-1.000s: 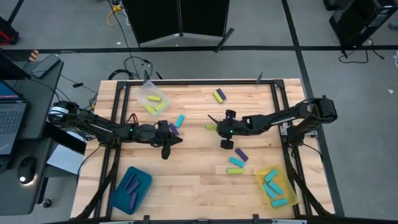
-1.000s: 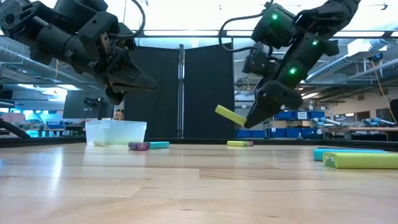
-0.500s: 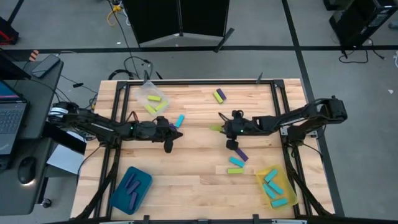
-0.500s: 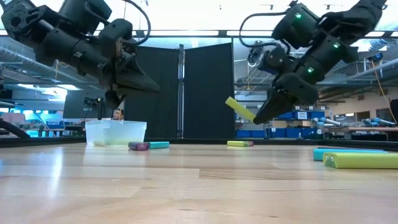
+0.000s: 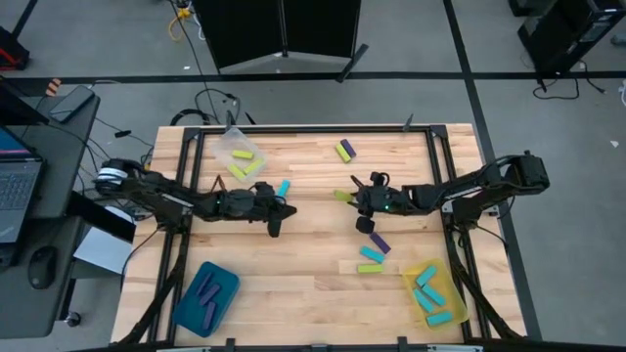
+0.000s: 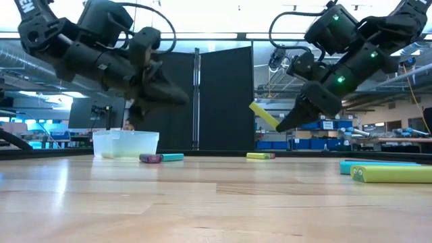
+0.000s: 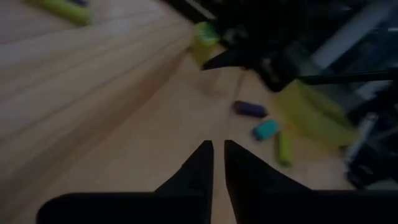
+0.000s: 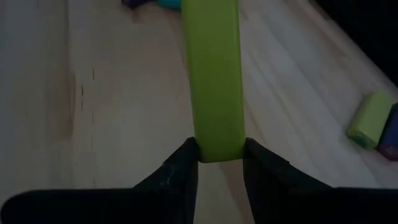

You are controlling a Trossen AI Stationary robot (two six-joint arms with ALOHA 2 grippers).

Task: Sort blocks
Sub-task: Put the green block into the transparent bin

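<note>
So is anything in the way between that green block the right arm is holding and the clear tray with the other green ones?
Nothing visible on the table blocks it. The right gripper carries the yellow-green block in the air; only the left gripper hovers near the route to the clear tray.

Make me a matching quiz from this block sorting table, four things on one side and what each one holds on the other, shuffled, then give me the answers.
Things:
1. teal tray
2. yellow tray
3. clear tray
4. right hand

Holds:
A. yellow-green blocks
B. one yellow-green block, lifted off the table
C. purple blocks
D. cyan blocks

Pairs: 1-C, 2-D, 3-A, 4-B
</note>
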